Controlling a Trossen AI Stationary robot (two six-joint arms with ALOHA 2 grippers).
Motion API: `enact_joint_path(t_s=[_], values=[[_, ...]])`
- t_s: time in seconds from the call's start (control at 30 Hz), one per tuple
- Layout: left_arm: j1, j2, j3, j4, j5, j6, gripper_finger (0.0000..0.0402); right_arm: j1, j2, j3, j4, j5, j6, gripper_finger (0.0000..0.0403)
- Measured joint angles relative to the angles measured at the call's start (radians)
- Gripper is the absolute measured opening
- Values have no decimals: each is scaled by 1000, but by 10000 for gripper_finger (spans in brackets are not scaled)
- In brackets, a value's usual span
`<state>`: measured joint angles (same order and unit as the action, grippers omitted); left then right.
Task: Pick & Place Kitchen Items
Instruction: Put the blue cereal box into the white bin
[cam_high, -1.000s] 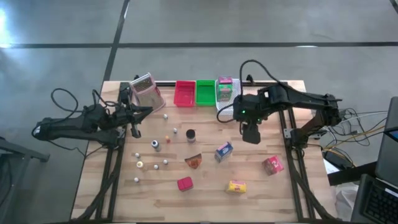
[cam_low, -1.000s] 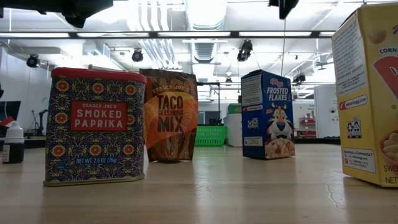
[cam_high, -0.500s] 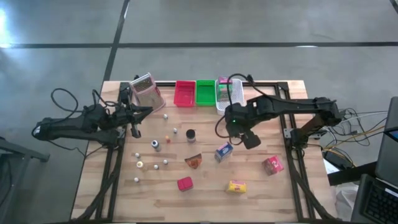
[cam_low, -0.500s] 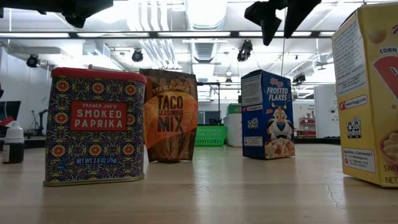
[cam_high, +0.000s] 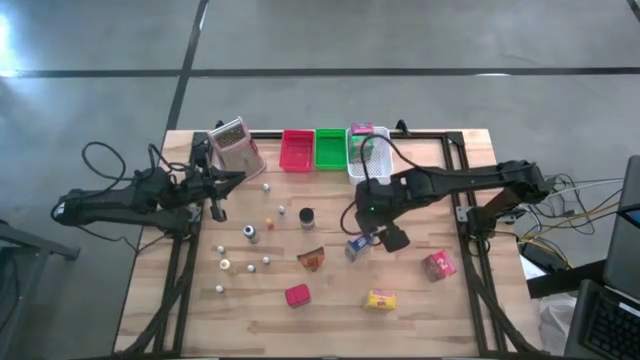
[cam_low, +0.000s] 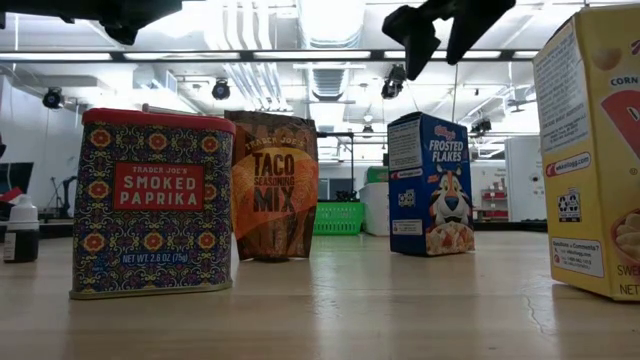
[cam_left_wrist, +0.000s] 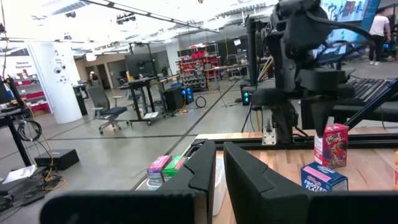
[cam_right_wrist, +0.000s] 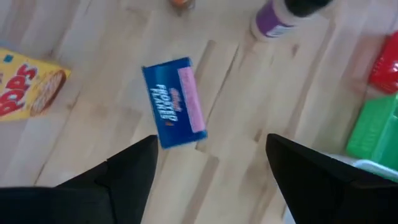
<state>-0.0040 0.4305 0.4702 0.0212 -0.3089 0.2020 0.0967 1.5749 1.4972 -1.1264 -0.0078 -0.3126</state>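
A blue Frosted Flakes box (cam_right_wrist: 176, 102) stands upright on the table near its middle (cam_high: 355, 248). My right gripper (cam_right_wrist: 211, 180) hangs open above it, pointing steeply down, its fingers clear of the box top (cam_low: 430, 125). In the low view the open gripper (cam_low: 438, 35) shows over the box. Other kitchen items stand apart on the table: a yellow box (cam_high: 380, 299), a pink packet (cam_high: 438, 264), a red tin (cam_high: 297, 294), an orange-brown wedge (cam_high: 312, 259) and a dark jar (cam_high: 306, 216). My left gripper (cam_high: 215, 188) waits shut and level at the table's left.
Red (cam_high: 296, 150), green (cam_high: 329, 148) and white (cam_high: 366, 158) trays line the far edge, the white one holding pink and green packets. A pink grater-like thing (cam_high: 235, 148) stands far left. Several tiny bottles (cam_high: 250, 232) dot the left half. Bare wood lies around the blue box.
My right gripper has come down and toward the table's near-left, from beside the white tray to over the blue box. It has rolled about its own axis and its fingers have spread wider. Nothing on the table has moved.
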Motion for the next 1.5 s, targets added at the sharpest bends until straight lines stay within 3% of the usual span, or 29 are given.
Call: enact_joint_path(t_s=[0.4, 0.9, 1.5], values=[[0, 0, 0, 0, 0, 0, 39, 18, 44, -81, 126, -31, 48, 266], [0, 4, 0, -9, 0, 0, 39, 29, 163, -35, 63, -53, 23, 314], [0, 4, 0, -12, 0, 0, 39, 32, 264, -40, 68, -53, -6, 272]])
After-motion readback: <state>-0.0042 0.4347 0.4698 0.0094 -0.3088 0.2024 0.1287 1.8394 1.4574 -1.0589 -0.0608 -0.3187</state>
